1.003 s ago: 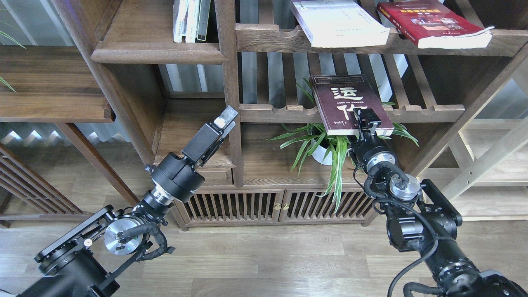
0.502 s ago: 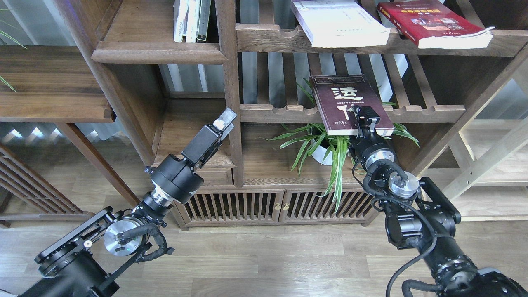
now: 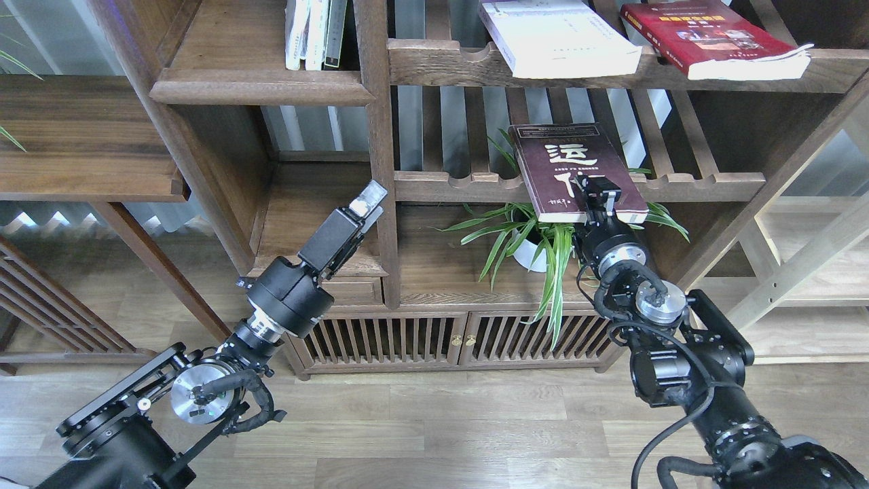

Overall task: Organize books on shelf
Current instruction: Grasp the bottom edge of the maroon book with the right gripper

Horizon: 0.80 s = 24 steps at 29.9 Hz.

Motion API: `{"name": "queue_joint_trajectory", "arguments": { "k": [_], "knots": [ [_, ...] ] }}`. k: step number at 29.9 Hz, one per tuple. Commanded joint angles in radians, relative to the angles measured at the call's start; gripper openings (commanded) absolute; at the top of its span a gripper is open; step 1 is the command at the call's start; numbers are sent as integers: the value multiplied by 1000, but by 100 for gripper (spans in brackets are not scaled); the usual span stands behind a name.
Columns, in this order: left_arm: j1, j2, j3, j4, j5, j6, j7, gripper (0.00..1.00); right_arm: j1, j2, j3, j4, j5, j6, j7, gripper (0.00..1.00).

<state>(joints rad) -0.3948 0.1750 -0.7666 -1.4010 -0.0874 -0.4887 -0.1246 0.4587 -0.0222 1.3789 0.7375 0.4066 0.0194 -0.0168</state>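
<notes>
A dark brown book (image 3: pixel 560 159) with white characters lies flat on the middle slatted shelf, its near end jutting past the front rail. My right gripper (image 3: pixel 597 193) is at that near end, one finger (image 3: pixel 592 187) lying on the cover and the other hidden below. On the top slatted shelf lie a thick white book (image 3: pixel 557 37) and a red book (image 3: pixel 713 34), both overhanging the rail. The solid walnut shelf (image 3: pixel 261 88) is at the upper left. My left gripper (image 3: pixel 370 197) hangs below it beside the post, fingers together and holding nothing.
Thin white and dark-spined books (image 3: pixel 316 34) stand on the solid shelf against the upright post (image 3: pixel 380 136). A potted spider plant (image 3: pixel 536 238) sits under the brown book, close to my right wrist. A slatted cabinet (image 3: pixel 448 339) stands at floor level.
My right gripper has crept left and further onto the brown book's cover; the book has stayed put. My left arm has sunk very slightly.
</notes>
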Motion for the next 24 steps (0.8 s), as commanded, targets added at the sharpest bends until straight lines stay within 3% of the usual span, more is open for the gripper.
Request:
{"name": "queue_joint_trajectory", "arguments": {
  "k": [1, 8, 14, 24],
  "knots": [
    [1, 0, 3, 1, 0, 0, -1, 99, -2, 5, 0, -6, 0, 33, 0, 47],
    [1, -2, 4, 2, 0, 0, -1, 99, -2, 19, 0, -56, 0, 142, 0, 33],
    [7, -2, 6, 2, 0, 0, -3, 99, -3, 19, 0, -58, 0, 148, 0, 28],
    [7, -2, 9, 2, 0, 0, 0, 99, -8, 22, 0, -59, 3, 223, 1, 10]
  ]
}}
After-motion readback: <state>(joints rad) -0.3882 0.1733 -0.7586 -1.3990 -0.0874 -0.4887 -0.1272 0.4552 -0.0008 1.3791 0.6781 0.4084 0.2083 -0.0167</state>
